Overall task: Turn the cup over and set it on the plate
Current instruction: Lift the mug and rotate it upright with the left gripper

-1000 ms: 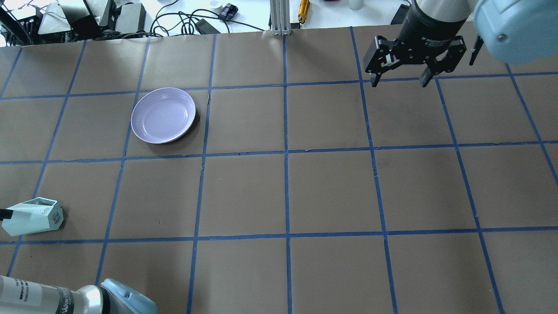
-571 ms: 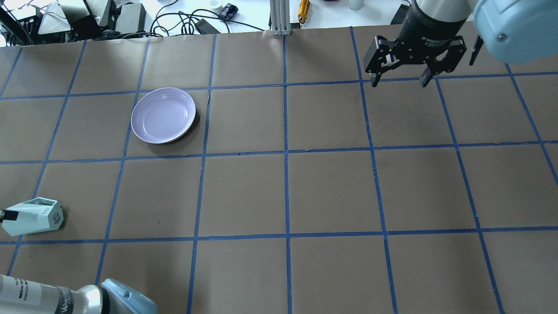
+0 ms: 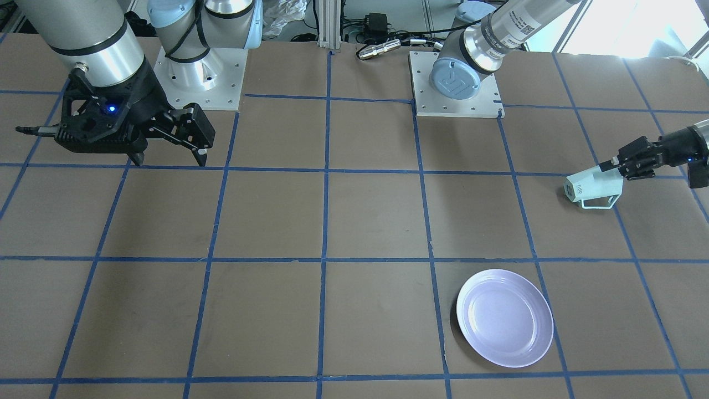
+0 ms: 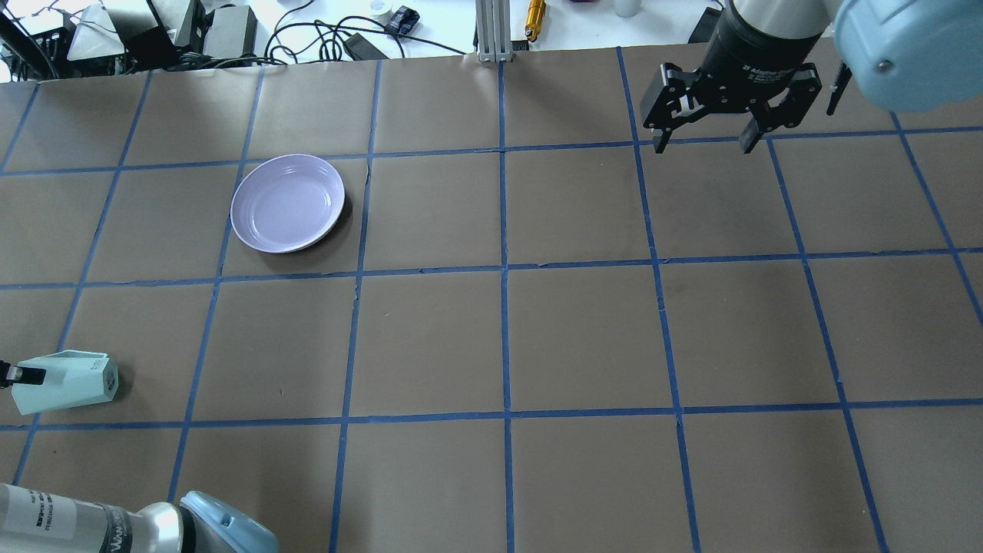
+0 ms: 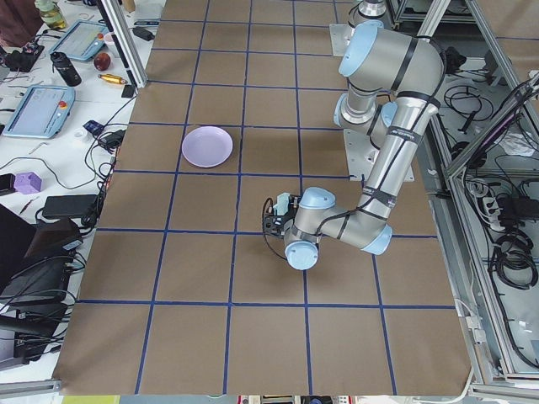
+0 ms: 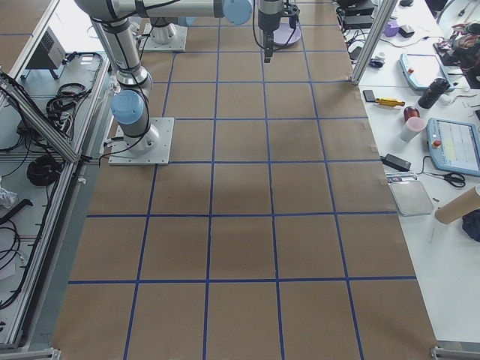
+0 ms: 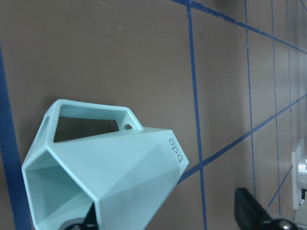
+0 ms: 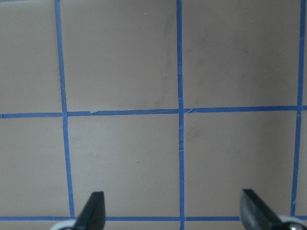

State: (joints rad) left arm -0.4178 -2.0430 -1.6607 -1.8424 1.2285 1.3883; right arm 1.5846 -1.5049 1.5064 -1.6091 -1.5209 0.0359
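Observation:
The pale mint-green cup (image 4: 69,382) lies on its side at the table's left edge, mouth toward my left gripper (image 4: 21,376), base with dark lettering pointing right. In the left wrist view the cup (image 7: 110,172) fills the lower left. One finger (image 7: 88,218) is inside its mouth and the other finger (image 7: 252,208) stands apart outside, so the gripper is open. From the front the cup (image 3: 588,187) has its handle toward the camera. The lavender plate (image 4: 288,203) sits empty, well away from the cup. My right gripper (image 4: 703,146) hangs open and empty at the far right.
Cables, power bricks (image 4: 361,42) and an aluminium post (image 4: 491,31) line the far edge. The arms' base plates (image 3: 454,83) stand at the robot's side of the table. Blue tape marks a grid on the brown table.
The cup has rolled about its long axis, so its handle now shows edge-on, and it has shifted slightly right. The left finger has moved a little right. The right arm has not moved.

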